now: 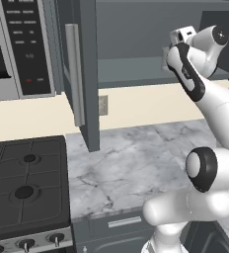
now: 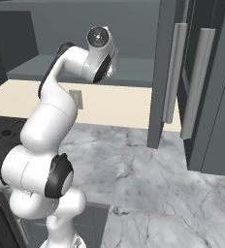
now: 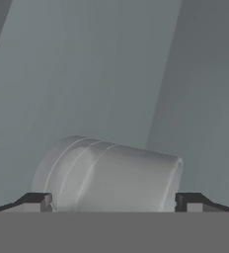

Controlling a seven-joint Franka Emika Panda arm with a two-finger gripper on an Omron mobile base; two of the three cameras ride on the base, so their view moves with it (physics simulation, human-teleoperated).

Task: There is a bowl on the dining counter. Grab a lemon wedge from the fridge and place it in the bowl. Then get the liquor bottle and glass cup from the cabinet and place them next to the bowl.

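My gripper (image 3: 111, 202) is open inside the cabinet (image 1: 136, 69). Its two dark fingertips (image 3: 37, 201) stand on either side of the glass cup (image 3: 109, 173). The cup is clear and slightly tapered, and it lies sideways across the rolled hand view, close in front of the hand. Whether the pads touch it I cannot tell. Behind the cup is the cabinet's plain grey back wall. From the base, the arm reaches up to the cabinet shelf (image 2: 134, 68) with its wrist (image 2: 104, 53) at the opening. The bowl, dining counter, lemon wedge, fridge and liquor bottle are out of view.
The open cabinet door (image 1: 84, 74) with a long silver handle (image 1: 73, 74) hangs left of the arm. Two more handled doors (image 2: 197, 82) stand to the right. Below are the marble worktop (image 1: 136, 163), a black stove (image 1: 27, 183) and a wall outlet (image 1: 102, 105); a microwave is at upper left.
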